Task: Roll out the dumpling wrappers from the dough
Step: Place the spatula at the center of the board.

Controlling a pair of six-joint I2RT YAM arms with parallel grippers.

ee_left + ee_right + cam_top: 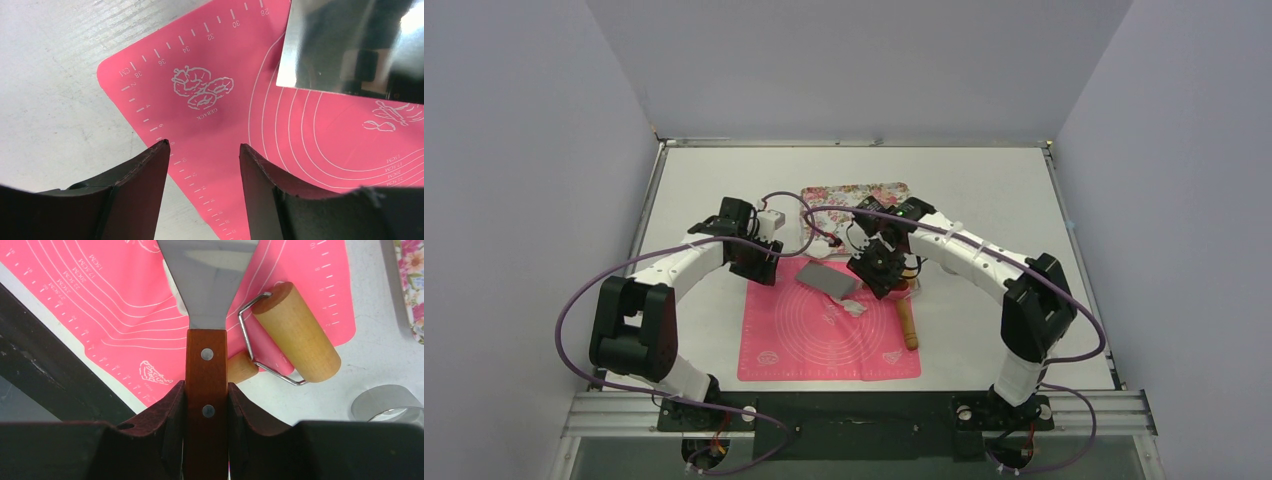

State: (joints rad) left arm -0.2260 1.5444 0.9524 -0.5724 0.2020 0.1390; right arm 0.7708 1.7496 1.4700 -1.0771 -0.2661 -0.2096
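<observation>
The right gripper [206, 388] is clamping the wooden handle of a scraper [206, 357]. Its long axis is running straight ahead from the fingers, and the metal blade [829, 281] is hanging over the pink mat [210, 125]. The dough [856, 307], only a small white scrap, is lying on the mat just beside the blade's edge, so the right arm is clearly the nearer one. A roller [295, 332] is resting beside this gripper at the mat's edge. The left gripper [202, 155] is hovering over a mat corner with its jaws apart and nothing between them, well apart from the dough. No round wrapper is showing.
</observation>
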